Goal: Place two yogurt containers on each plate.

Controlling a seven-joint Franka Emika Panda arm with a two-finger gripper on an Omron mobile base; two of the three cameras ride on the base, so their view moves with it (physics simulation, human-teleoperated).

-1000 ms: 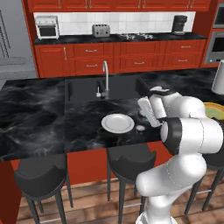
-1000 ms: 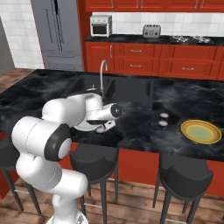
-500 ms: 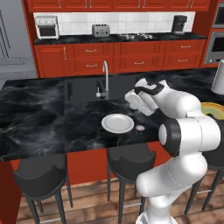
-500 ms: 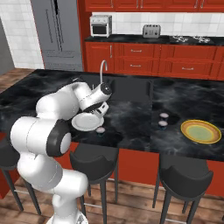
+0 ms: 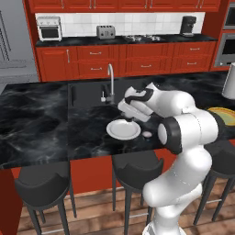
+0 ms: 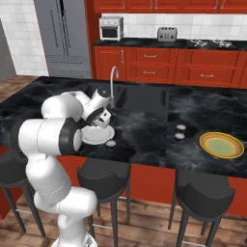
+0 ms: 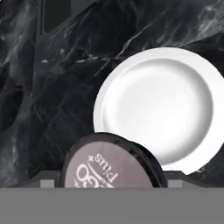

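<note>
My gripper (image 5: pixel 131 114) hangs just above the far edge of the white plate (image 5: pixel 123 130), shut on a yogurt container (image 7: pixel 111 168) whose pale printed lid faces the hand camera. In the hand view the white plate (image 7: pixel 162 105) lies bare beyond the held cup. A second yogurt container (image 5: pixel 147 134) stands on the black counter just right of that plate, also seen as the cup (image 6: pixel 111 143). Two more yogurt containers (image 6: pixel 181 127) (image 6: pixel 179 136) sit together near the yellow plate (image 6: pixel 221 145), which holds nothing. The gripper (image 6: pixel 101 118) covers part of the white plate (image 6: pixel 98 137).
A sink with a faucet (image 5: pixel 110 82) is sunk into the counter behind the white plate. Dark bar stools (image 5: pixel 137 163) stand along the counter's front edge. A pale object (image 5: pixel 229 82) stands at the far right of the counter.
The arm has moved a short way left, from just right of the white plate to above it, with the cup in the gripper.
</note>
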